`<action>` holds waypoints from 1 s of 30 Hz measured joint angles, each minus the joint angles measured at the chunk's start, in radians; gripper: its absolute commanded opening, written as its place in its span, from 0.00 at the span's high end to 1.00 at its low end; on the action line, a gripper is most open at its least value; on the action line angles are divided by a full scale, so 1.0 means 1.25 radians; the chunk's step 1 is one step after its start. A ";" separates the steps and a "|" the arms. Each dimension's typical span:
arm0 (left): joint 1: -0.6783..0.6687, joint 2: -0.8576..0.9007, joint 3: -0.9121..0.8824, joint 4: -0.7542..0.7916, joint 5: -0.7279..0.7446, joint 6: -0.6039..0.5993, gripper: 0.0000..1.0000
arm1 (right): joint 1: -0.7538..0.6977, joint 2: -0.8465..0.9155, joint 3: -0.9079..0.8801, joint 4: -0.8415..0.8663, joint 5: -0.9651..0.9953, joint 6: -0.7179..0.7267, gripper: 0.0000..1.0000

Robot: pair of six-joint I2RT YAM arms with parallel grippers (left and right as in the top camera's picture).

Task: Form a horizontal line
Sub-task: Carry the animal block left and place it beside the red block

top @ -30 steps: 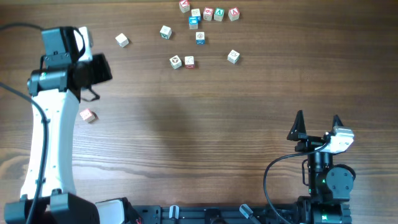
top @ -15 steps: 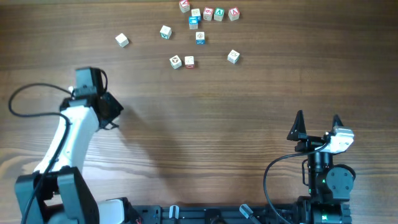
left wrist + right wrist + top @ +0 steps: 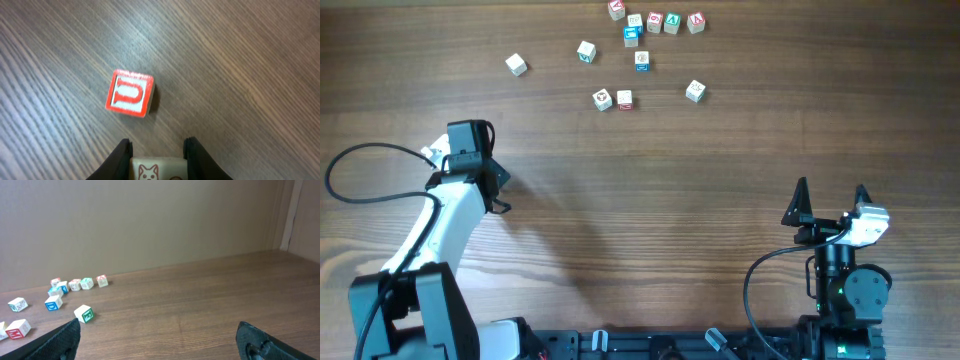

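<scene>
In the left wrist view my left gripper (image 3: 156,145) is shut on a pale wooden cube (image 3: 157,169) with a small red animal face drawn on it. Just ahead of the fingertips a red-framed letter cube (image 3: 131,93) lies flat on the table, apart from the held one. Overhead, the left gripper (image 3: 490,188) hangs over the table's left part and hides that red cube. The loose, uneven row of cubes sits at the far edge, also seen as a row (image 3: 80,284) from the right wrist. My right gripper (image 3: 830,195) stands open and empty near the front right.
Loose cubes are scattered below the row: a blue one (image 3: 631,36), a green-marked one (image 3: 585,51), a pale one (image 3: 516,65), a pair (image 3: 613,99) and one more (image 3: 695,91). A black cable (image 3: 360,160) loops left of the left arm.
The left arm has swung from the far left toward the front and a little right. It now covers the red cube that lay in the open overhead. The right arm is still.
</scene>
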 measured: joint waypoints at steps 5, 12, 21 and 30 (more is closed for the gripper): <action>0.000 0.055 0.000 0.072 -0.013 -0.001 0.92 | 0.000 0.000 0.000 0.000 0.000 0.000 0.00; -0.002 0.141 0.001 0.136 -0.016 -0.005 0.96 | 0.000 0.000 0.000 0.000 0.000 0.000 0.00; -0.002 0.142 0.005 0.100 -0.061 0.005 0.77 | 0.000 0.000 0.000 0.000 0.000 0.000 0.00; -0.002 0.126 0.003 0.089 -0.024 0.043 0.00 | 0.000 0.000 0.000 0.000 0.006 -0.013 0.00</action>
